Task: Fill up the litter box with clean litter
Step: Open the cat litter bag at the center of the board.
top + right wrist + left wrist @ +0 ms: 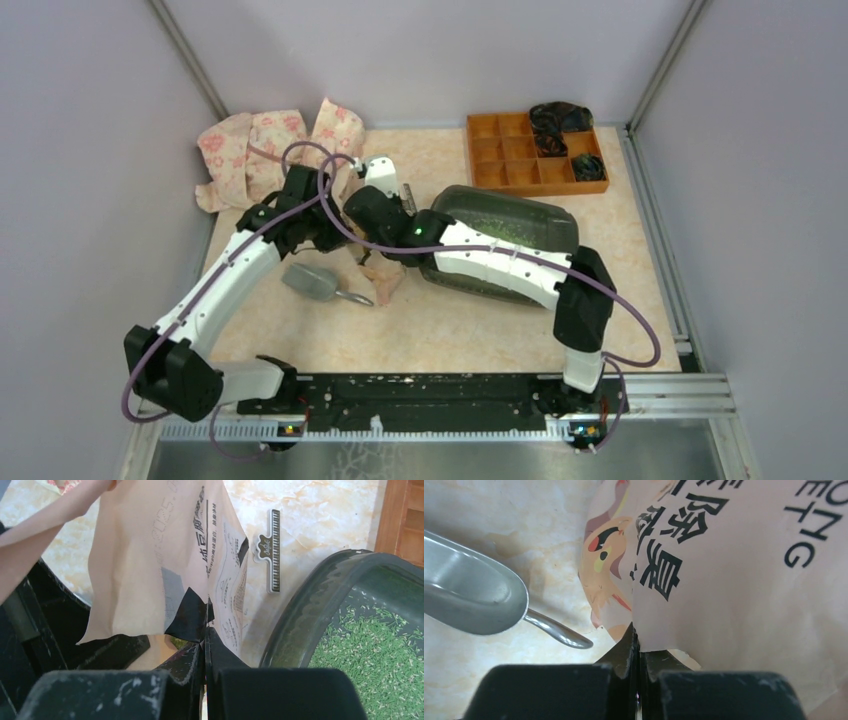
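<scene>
Left gripper [639,647]: jaws are clenched on an edge of the printed paper bag [734,570]. Right gripper [205,637]: jaws are clenched on another edge of the same bag, which is held up between the two arms. Metal scoop [471,597]: laid on the table [554,555] just left of the bag. Piano-key bag clip [273,550]: laid flat between bag and litter box [305,610]. Litter box: set right of the bag, partly crossed by the right arm. Clean litter [385,655]: green granules are spread over the box floor. Orange organiser tray [505,150]: placed at the far right. Floral cloth [260,140]: bunched at the far left.
</scene>
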Robot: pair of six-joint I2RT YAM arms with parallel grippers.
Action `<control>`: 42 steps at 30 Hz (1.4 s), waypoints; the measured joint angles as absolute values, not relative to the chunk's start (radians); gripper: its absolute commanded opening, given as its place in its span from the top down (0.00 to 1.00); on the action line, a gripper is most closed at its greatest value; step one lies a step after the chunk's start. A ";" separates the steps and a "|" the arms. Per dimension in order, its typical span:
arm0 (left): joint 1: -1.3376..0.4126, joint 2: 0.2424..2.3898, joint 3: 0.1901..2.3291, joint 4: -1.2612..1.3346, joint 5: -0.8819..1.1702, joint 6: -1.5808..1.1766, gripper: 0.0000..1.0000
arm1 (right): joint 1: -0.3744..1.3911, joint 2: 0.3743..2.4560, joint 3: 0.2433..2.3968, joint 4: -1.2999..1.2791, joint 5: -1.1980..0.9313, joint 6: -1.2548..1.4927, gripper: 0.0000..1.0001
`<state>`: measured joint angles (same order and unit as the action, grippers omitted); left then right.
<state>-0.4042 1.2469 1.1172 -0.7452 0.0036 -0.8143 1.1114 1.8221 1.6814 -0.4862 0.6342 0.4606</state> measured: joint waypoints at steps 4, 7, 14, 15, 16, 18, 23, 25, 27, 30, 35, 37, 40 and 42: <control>-0.405 1.311 1.204 -0.811 -0.058 -0.773 1.00 | 1.111 1.816 1.681 -0.510 0.649 0.456 1.00; -0.406 1.357 1.280 -0.858 -0.113 -0.730 1.00 | 1.111 1.815 1.683 -0.533 0.660 0.448 1.00; -0.399 1.451 1.472 -0.958 -0.225 -0.617 1.00 | 1.112 1.815 1.723 -0.572 0.670 0.425 1.00; -0.397 1.468 1.498 -0.973 -0.237 -0.603 1.00 | 1.112 1.815 1.727 -0.571 0.670 0.421 1.00; -0.396 1.479 1.510 -0.979 -0.247 -0.595 1.00 | 1.112 1.815 1.732 -0.572 0.670 0.419 1.00; -0.392 1.494 1.513 -0.987 -0.265 -0.580 1.00 | 1.112 1.815 1.739 -0.577 0.667 0.416 1.00; -0.348 1.496 1.433 -0.967 -0.289 -0.567 1.00 | 1.113 1.815 1.742 -0.584 0.599 0.416 0.88; -0.311 1.476 1.357 -0.925 -0.285 -0.561 1.00 | 1.113 1.815 1.742 -0.579 0.550 0.414 0.79; -0.268 1.449 1.296 -0.884 -0.276 -0.554 1.00 | 1.111 1.813 1.742 -0.576 0.496 0.403 0.72; -0.219 1.410 1.246 -0.847 -0.254 -0.542 1.00 | 1.096 1.794 1.742 -0.607 0.427 0.383 0.65; -0.210 1.392 1.243 -0.806 -0.230 -0.519 1.00 | 0.962 1.710 1.783 -0.663 0.312 0.358 0.56; -0.210 1.392 1.243 -0.799 -0.216 -0.513 1.00 | 0.876 1.699 1.856 -0.673 0.266 0.361 0.51; -0.210 1.389 1.243 -0.786 -0.186 -0.500 0.94 | 0.758 1.716 1.991 -0.675 0.189 0.391 0.50; -0.210 1.380 1.243 -0.778 -0.161 -0.495 0.92 | 0.719 1.749 2.070 -0.670 0.136 0.420 0.48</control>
